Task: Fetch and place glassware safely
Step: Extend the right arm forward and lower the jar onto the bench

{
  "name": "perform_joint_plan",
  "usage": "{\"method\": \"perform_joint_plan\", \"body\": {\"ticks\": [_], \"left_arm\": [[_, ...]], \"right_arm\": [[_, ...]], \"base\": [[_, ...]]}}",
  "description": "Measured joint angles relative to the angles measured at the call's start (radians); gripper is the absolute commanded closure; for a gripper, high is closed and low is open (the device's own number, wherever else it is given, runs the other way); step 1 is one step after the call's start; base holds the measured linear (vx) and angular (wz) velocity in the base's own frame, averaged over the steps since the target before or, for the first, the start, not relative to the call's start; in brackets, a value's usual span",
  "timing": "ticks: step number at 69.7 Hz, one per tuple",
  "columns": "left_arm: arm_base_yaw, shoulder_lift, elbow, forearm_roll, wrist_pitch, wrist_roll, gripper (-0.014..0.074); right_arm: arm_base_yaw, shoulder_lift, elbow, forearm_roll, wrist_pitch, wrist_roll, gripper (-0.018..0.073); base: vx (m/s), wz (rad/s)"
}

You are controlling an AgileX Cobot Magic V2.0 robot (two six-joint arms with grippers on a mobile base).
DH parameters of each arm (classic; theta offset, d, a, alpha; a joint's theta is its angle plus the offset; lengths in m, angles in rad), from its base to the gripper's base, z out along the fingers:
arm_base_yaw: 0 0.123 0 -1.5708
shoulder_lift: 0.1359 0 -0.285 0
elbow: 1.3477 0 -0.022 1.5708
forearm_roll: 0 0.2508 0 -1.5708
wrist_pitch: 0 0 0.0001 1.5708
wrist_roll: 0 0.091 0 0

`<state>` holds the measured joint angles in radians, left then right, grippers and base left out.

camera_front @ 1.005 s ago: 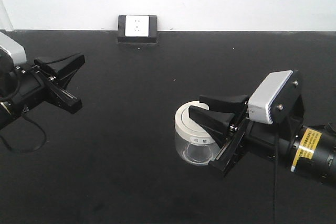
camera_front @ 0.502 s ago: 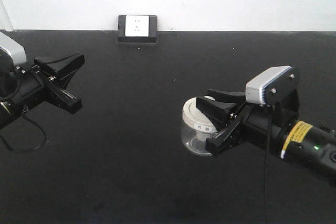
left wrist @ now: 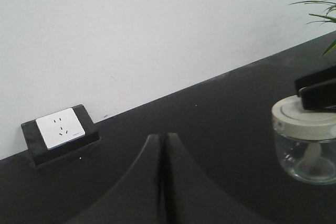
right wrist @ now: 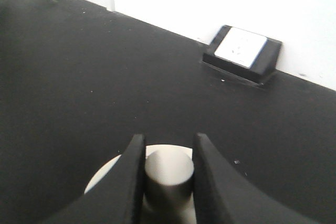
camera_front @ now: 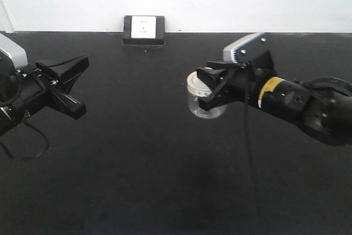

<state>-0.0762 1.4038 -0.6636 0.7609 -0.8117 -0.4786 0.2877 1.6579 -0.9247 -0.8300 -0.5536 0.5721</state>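
Fingers of the right gripper sit clamped on the knob of the glass jar, one on each side, with the cream lid spreading below. From the front, the jar hangs at about one o'clock of the black table, apparently clear of the surface, though the dark top makes that hard to judge. Glass like this is light, stiff, slick and breakable, and held by the knob alone (a lid may lift off) the body could drop; a grasp around the lid's rim looks safer. Left gripper waits at nine o'clock with its jaws pressed together on nothing. Farthest, at twelve, a wall socket stands against the white wall.
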Motion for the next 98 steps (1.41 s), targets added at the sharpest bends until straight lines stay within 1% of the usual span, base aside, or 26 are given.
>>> {"method": "perform_joint_plan", "body": {"ticks": [8, 16, 29, 40, 56, 78, 88, 93, 98], "left_arm": [[0.000, 0.000, 0.000, 0.000, 0.000, 0.000, 0.0603], [0.000, 0.000, 0.000, 0.000, 0.000, 0.000, 0.0603], [0.000, 0.000, 0.000, 0.000, 0.000, 0.000, 0.0603], [0.000, 0.000, 0.000, 0.000, 0.000, 0.000, 0.0603], [0.000, 0.000, 0.000, 0.000, 0.000, 0.000, 0.0603], [0.000, 0.000, 0.000, 0.000, 0.000, 0.000, 0.0603], [0.000, 0.000, 0.000, 0.000, 0.000, 0.000, 0.0603], [0.000, 0.000, 0.000, 0.000, 0.000, 0.000, 0.0603], [0.000, 0.000, 0.000, 0.000, 0.000, 0.000, 0.0603]], "right_arm": [[0.000, 0.100, -0.075, -0.025, -0.030, 0.000, 0.0560], [0.000, 0.176, -0.114, -0.032, -0.080, 0.000, 0.0560], [0.000, 0.257, -0.119, -0.047, -0.177, 0.000, 0.0560], [0.000, 0.318, -0.121, -0.050, -0.238, -0.038, 0.0560], [0.000, 0.398, -0.121, -0.051, -0.293, -0.068, 0.0560], [0.000, 0.432, -0.127, -0.042, -0.343, -0.097, 0.0554], [0.000, 0.433, -0.127, -0.042, -0.343, -0.097, 0.0505], [0.000, 0.433, -0.127, -0.042, -0.344, -0.096, 0.0442], [0.000, 0.435, -0.127, -0.042, -0.345, -0.096, 0.0354]], "base": [[0.00, 0.00], [0.00, 0.00], [0.00, 0.00], [0.00, 0.00], [0.00, 0.00], [0.00, 0.00], [0.00, 0.00], [0.00, 0.00], [0.00, 0.00]]}}
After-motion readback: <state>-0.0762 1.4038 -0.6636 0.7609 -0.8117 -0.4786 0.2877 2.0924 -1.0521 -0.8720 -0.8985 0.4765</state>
